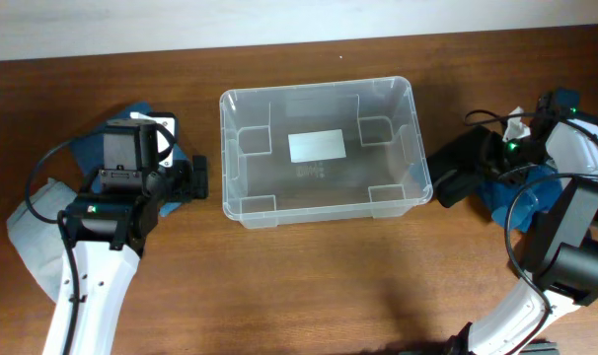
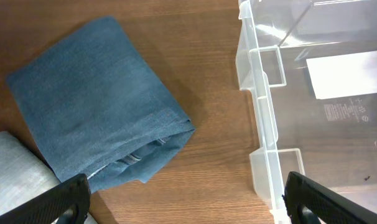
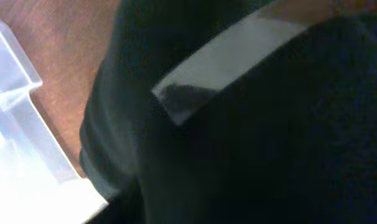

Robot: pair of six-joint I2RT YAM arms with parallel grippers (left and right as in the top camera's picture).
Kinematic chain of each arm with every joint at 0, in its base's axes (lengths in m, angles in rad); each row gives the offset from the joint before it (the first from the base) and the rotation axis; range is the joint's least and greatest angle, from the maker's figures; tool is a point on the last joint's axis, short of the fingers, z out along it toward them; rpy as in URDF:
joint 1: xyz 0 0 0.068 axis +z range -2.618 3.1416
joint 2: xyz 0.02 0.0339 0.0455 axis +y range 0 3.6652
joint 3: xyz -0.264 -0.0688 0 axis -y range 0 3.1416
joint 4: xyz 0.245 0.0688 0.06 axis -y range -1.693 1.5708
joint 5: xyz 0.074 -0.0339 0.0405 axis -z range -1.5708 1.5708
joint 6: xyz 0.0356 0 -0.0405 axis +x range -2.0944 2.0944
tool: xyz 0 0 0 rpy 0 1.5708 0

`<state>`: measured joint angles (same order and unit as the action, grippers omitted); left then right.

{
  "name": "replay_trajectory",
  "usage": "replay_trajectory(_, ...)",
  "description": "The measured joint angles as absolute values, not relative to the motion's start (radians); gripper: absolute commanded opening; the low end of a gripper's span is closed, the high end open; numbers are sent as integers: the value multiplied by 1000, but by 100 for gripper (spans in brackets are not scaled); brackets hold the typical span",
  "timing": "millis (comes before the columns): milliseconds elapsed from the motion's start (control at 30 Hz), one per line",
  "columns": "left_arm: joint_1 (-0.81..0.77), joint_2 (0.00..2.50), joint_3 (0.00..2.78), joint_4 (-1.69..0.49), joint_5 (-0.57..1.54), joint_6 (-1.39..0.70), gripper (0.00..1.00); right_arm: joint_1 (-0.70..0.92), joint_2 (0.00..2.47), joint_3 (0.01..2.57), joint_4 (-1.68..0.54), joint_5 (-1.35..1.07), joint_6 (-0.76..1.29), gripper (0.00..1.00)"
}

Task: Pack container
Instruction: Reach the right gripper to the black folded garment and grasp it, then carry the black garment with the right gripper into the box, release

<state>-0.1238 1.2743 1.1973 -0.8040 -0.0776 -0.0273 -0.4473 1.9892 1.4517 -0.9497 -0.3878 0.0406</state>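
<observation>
Your left gripper gapes wide, jeans at 9 o'clock of the container; right gripper, at 3 o'clock, is up against dark cloth (grip impossible to tell).

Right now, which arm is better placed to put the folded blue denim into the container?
Left. Its open fingers are right by the folded denim, which lies on its side of the container. The right arm is across the container, over dark fabric.
</observation>
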Motion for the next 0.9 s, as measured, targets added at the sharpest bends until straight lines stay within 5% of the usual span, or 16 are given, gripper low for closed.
replay_trajectory(133, -124, 1274, 1197, -804, -78, -27, 99, -447, 1989, 1450, -966, -389, 47, 6)
replay_trajectory(167, -124, 1274, 1197, -804, -78, -27, 99, -447, 1989, 1450, -963, -388, 47, 4)
replay_trajectory(500, -124, 1274, 1197, -804, -78, -27, 99, -445, 1955, 1449, -961, -395, 36, 4)
replay_trajectory(667, -124, 1274, 1197, -804, -78, -27, 99, -428, 1683, 1548, -1020, -386, 12, 4)
replay_trajectory(900, -66, 1274, 1198, -841, -112, -45, 99, -177, 1376, 1660, -1059, -395, -4, 4)
